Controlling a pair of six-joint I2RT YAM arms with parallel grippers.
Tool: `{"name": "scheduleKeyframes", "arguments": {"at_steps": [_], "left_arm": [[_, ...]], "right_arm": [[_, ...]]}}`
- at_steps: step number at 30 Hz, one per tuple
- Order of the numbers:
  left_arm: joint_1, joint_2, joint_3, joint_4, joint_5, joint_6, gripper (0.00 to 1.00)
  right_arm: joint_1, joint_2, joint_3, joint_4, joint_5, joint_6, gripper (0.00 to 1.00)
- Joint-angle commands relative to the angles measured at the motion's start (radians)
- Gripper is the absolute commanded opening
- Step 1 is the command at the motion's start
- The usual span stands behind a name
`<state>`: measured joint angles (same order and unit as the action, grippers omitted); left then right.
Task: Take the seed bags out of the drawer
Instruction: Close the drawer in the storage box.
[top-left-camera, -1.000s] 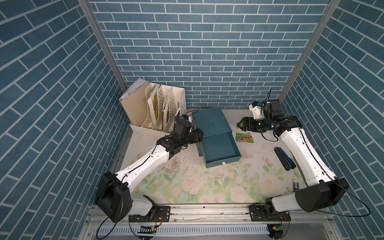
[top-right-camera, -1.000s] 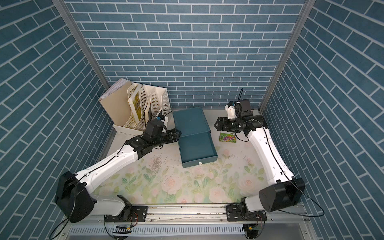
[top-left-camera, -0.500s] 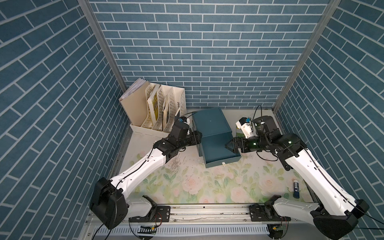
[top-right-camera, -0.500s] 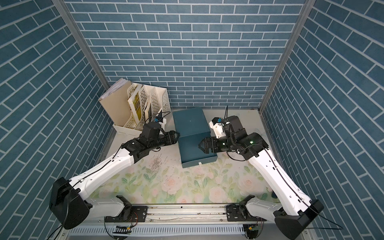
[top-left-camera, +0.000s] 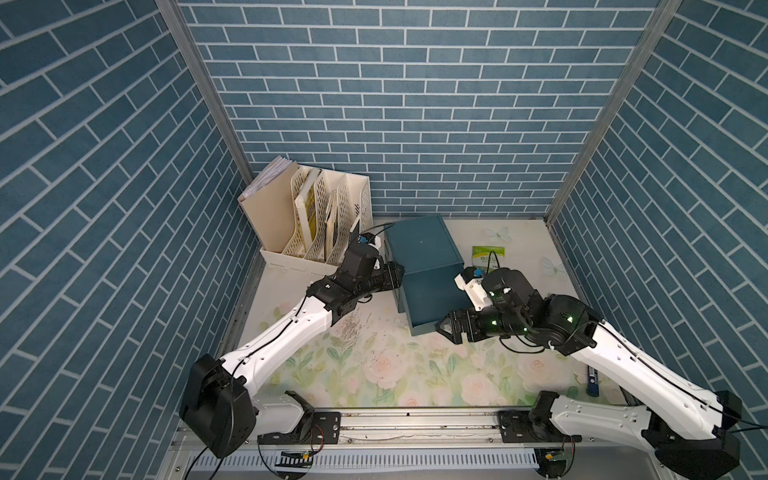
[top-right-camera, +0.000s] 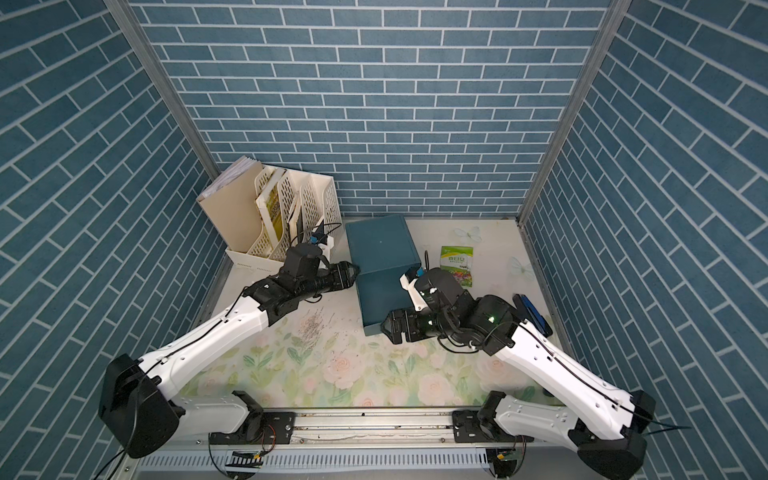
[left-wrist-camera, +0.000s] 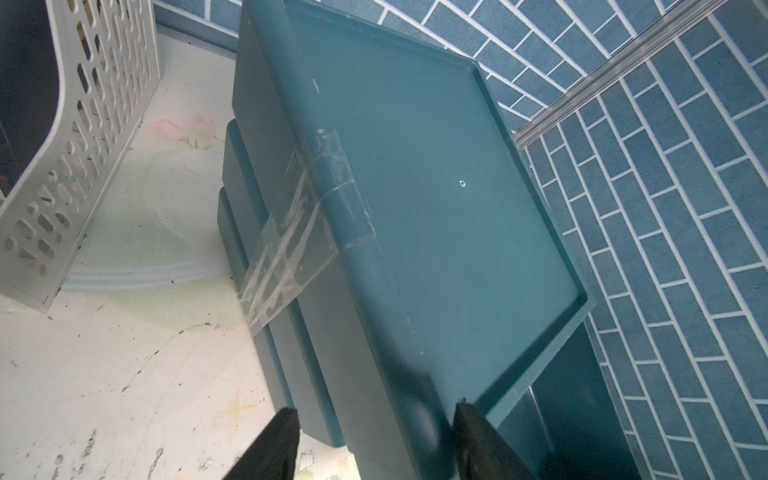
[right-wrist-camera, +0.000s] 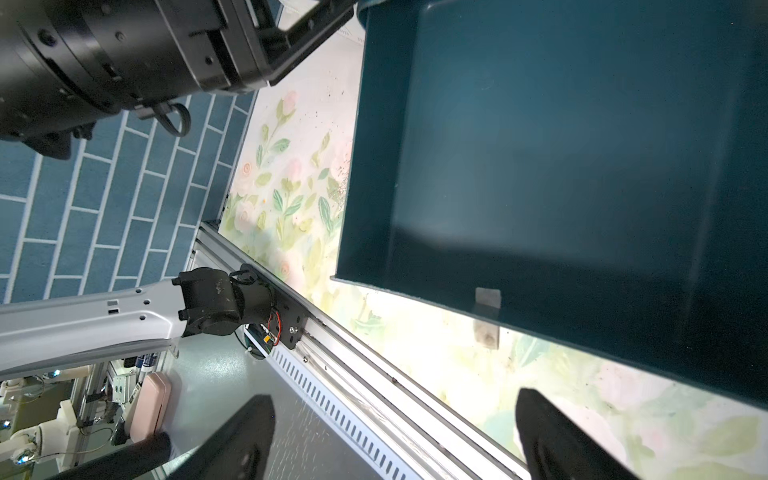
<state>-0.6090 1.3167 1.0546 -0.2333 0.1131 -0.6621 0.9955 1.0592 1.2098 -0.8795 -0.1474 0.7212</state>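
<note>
My left gripper (top-left-camera: 397, 275) rests against the teal box-shaped plastic cabinet (top-left-camera: 422, 245) at centre frame. My right gripper (top-left-camera: 448, 328), jaws wide, sits at its open drawer (top-left-camera: 428, 299). The green-white glossy seed bag (top-right-camera: 456, 259) lies to the upper right, apart from both.

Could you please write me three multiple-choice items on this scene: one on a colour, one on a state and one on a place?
1. What colour is the cabinet? A red; B white; C dark teal.
2. How does the drawer stand? A shut; B pulled out; C lying upside down.
3. Where does the green-white seed bag lie? A inside the drawer; B on the table beside the cabinet; C on top of the cabinet.

Key: 1 C, its top shows dark teal in both top views; 2 B, it juts from the cabinet's front with its inside showing; 3 B, it lies flat on the table, apart from the cabinet.
</note>
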Motion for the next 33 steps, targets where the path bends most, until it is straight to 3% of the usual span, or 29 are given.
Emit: {"name": "scheduleKeyframes", "arguments": {"at_steps": [1, 10, 16, 33], "left_arm": [[-0.004, 0.025, 0.015, -0.04, 0.017, 0.019, 0.62], [-0.004, 0.042, 0.028, -0.05, 0.029, 0.026, 0.61], [-0.005, 0.044, 0.036, -0.057, 0.031, 0.034, 0.61], [-0.004, 0.039, 0.037, -0.071, 0.035, 0.055, 0.61]], "right_arm": [[0.061, -0.018, -0.043, 0.04, 0.114, 0.104, 0.93], [0.146, -0.042, -0.132, 0.074, 0.273, 0.205, 0.73], [0.166, -0.016, -0.151, 0.099, 0.37, 0.189, 0.69], [0.168, 0.076, -0.133, 0.229, 0.482, 0.069, 0.65]]}}
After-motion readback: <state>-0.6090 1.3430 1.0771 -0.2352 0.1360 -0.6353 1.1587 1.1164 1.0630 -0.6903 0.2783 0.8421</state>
